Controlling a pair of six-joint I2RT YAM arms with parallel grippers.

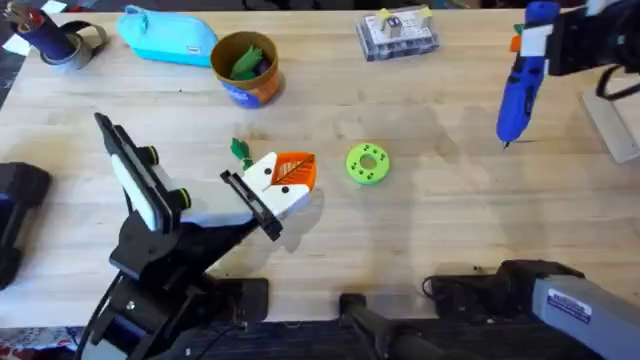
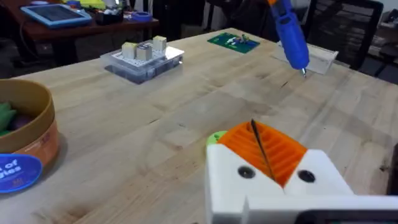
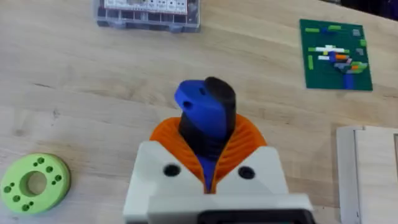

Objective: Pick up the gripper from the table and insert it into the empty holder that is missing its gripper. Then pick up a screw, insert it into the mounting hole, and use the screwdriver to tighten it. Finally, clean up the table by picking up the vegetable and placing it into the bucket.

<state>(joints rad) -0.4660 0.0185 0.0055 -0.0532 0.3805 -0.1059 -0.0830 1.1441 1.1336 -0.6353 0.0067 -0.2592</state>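
The gripper (image 1: 285,178), a white block with an orange ribbed finger, sits against the flat black holder (image 1: 250,203) on the end of the left arm. In the left wrist view my left gripper (image 2: 258,140) has its orange pads (image 2: 283,152) pressed together, shut, with a thin dark seam between them. My right gripper (image 1: 545,40) hangs over the far right of the table, shut on the blue screwdriver (image 1: 520,90) (image 3: 205,112) (image 2: 291,37), tip down. The dark-green vegetable (image 1: 240,150) lies beside the holder. The orange-brown bucket (image 1: 245,75) (image 2: 25,143) stands at the back with greens inside. The screw is out of view.
A green disc (image 1: 367,163) (image 3: 34,183) lies right of the gripper. A clear parts box (image 1: 398,35) (image 2: 143,59), a light-blue pouch (image 1: 165,35) and a tape roll (image 1: 65,45) line the back. A green board (image 3: 336,53) and white plate (image 1: 615,125) lie at the right.
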